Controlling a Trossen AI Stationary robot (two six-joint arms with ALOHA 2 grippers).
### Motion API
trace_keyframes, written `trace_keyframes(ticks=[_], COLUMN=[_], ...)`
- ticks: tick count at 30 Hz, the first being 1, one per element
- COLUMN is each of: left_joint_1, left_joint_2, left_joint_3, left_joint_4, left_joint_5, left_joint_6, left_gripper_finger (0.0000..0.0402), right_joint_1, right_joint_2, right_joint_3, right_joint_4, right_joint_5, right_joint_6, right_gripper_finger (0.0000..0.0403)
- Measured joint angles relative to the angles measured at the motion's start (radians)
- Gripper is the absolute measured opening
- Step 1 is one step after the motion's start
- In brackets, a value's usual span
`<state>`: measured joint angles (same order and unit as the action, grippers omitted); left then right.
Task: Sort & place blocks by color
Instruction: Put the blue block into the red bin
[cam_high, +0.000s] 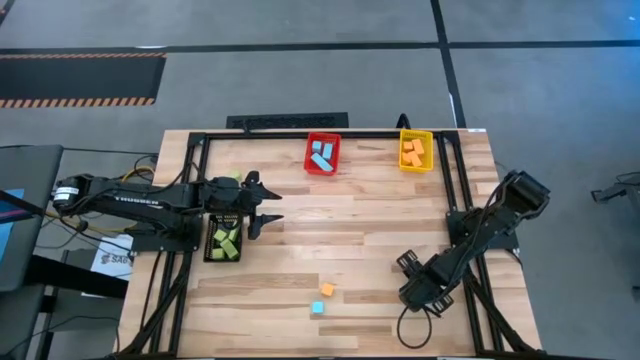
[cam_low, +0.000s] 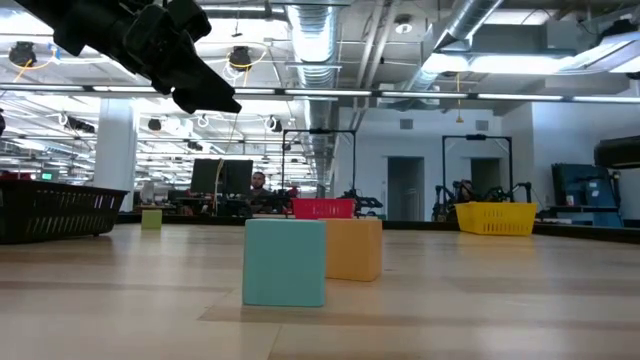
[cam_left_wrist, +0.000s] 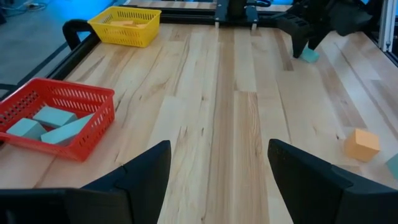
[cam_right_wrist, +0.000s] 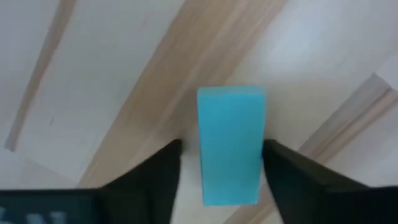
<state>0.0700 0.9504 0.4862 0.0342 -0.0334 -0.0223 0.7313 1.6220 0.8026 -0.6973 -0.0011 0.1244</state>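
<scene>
Hidden and cut-off parts

The light blue bar (cam_right_wrist: 231, 144) between the right gripper's (cam_right_wrist: 221, 171) fingers is in full view in the right wrist view; in the high view the arm covers it. The black bin's (cam_high: 212, 246) upper part sits under the left arm.

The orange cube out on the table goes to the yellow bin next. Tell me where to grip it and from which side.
Come straight down from above and close the jaws on two opposite upright faces of the orange cube: it rests flat, and its sides are flat and parallel. The light blue cube stands close beside it, so probably choose the pair of faces clear of it.
</scene>
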Motion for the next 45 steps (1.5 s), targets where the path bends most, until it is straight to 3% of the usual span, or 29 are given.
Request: trace_keyframes(ticks=[5,6,10,13,16,19,24,28,34,39,41,45], left_joint_1=[0.000,0.000,0.000,0.000,0.000,-0.001,-0.001,-0.001,-0.001,-0.001,-0.001,-0.001], left_joint_2=[0.000,0.000,0.000,0.000,0.000,0.000,0.000,0.000,0.000,0.000,0.000,0.000], left_joint_3=[0.000,0.000,0.000,0.000,0.000,0.000,0.000,0.000,0.000,0.000,0.000,0.000], left_joint_4=[0.001,0.001,0.001,0.000,-0.001,-0.018,-0.083,-0.124,-0.149,-0.151,-0.151,-0.156], left_joint_5=[0.000,0.000,0.000,0.000,0.000,0.001,0.001,0.001,0.001,0.000,-0.001,-0.001], left_joint_6=[0.003,0.003,0.003,0.003,0.003,-0.016,-0.043,-0.044,-0.041,0.001,0.012,0.018], left_gripper_finger=[0.0258,0.0258,0.0258,0.0258,0.0258,0.0258,0.0258,0.0258,0.0258,0.0258,0.0258,0.0258], right_joint_1=[-0.051,-0.073,-0.191,-0.316,-0.473,-0.648,-0.912,-1.037,-1.138,-1.173,-1.180,-1.194], right_joint_2=[-0.071,-0.093,-0.162,-0.203,-0.206,-0.166,-0.012,0.126,0.304,0.422,0.452,0.484], right_joint_3=[0.014,0.019,0.035,0.056,0.060,0.081,0.192,0.352,0.613,0.750,0.788,0.828], right_joint_4=[0.044,0.049,0.104,0.212,0.369,0.566,0.689,0.666,0.422,0.261,0.240,0.199], right_joint_5=[0.014,0.014,0.096,0.215,0.244,0.247,0.239,0.239,0.201,0.197,0.190,0.179], right_joint_6=[-0.003,-0.006,-0.029,-0.094,-0.179,-0.200,-0.178,-0.170,0.086,0.189,0.205,0.209], right_gripper_finger=[0.0105,0.0098,0.0098,0.0098,0.0098,0.0098,0.0098,0.0098,0.0098,0.0101,0.0125,0.0211])
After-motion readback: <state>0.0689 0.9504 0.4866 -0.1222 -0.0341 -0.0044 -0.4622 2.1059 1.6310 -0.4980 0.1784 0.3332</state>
